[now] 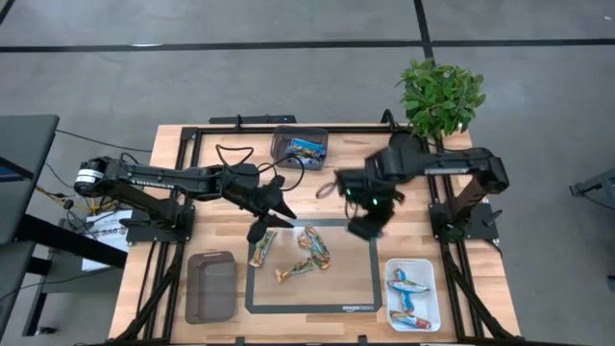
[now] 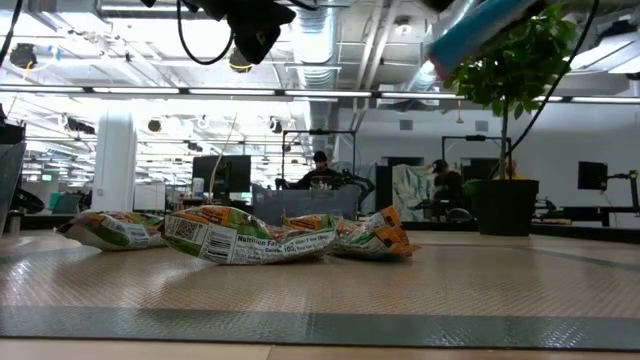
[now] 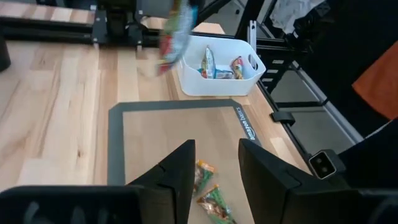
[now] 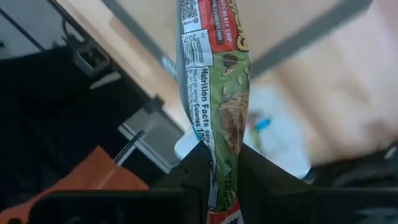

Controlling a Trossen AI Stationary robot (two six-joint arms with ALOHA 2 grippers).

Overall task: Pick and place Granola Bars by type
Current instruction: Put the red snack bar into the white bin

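The sorting looks partly done. A few bars (image 1: 298, 252) lie loose on the mat in the lower middle of the high view. The white tray (image 1: 434, 300) at lower right has some bars in it. The dark bin (image 1: 279, 154) at the top middle has some too. The grey bin (image 1: 211, 286) at lower left looks empty. The right gripper (image 4: 220, 163) pinches a green bar (image 4: 217, 93) above the worktop. The left gripper (image 3: 214, 168) hangs over the loose bars with its fingers partly open.
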